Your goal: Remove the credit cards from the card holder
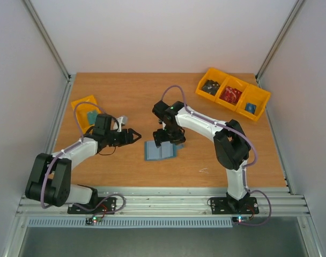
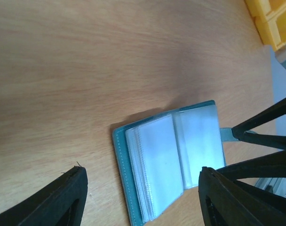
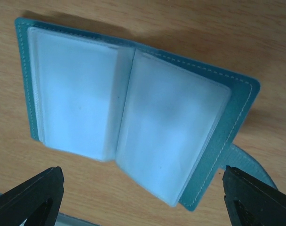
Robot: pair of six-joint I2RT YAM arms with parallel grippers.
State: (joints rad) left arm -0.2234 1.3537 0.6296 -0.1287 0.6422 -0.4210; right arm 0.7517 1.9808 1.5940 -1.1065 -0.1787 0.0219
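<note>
Lying open and flat on the wooden table (image 1: 152,96), the card holder (image 1: 158,151) shows its teal cover underneath and its pale, frosted plastic sleeves fanned upward. Whether any sleeve has a card in it cannot be made out.

In the top view the left gripper (image 1: 135,135) is just beside the holder, which sits at about 4 o'clock from its tips. The fingers (image 2: 72,197) are partly open and grip nothing. From that wrist, the holder lies on the table beyond the gap between them, toward 6 o'clock in the view.

The right gripper (image 1: 169,141) hangs over the holder's far edge, with the holder's middle at about 7 o'clock from it. Its jaws stand wide apart and pinch nothing. In its own wrist view the two fingers (image 3: 32,197) sit at 7 and 5 o'clock, and the open sleeves fill the space above and between them. In the left wrist view, one right fingertip sits just beside the holder's closing strap (image 2: 225,134) at the 3 o'clock side. Whether it touches the strap cannot be told.

Right beside the left gripper's body, at 10 o'clock from the holder, a small flat bluish-grey card (image 1: 91,115) lies in a yellow tray (image 1: 79,103). A row of yellow bins (image 1: 219,76) stands near the table's corner at 1 o'clock.
</note>
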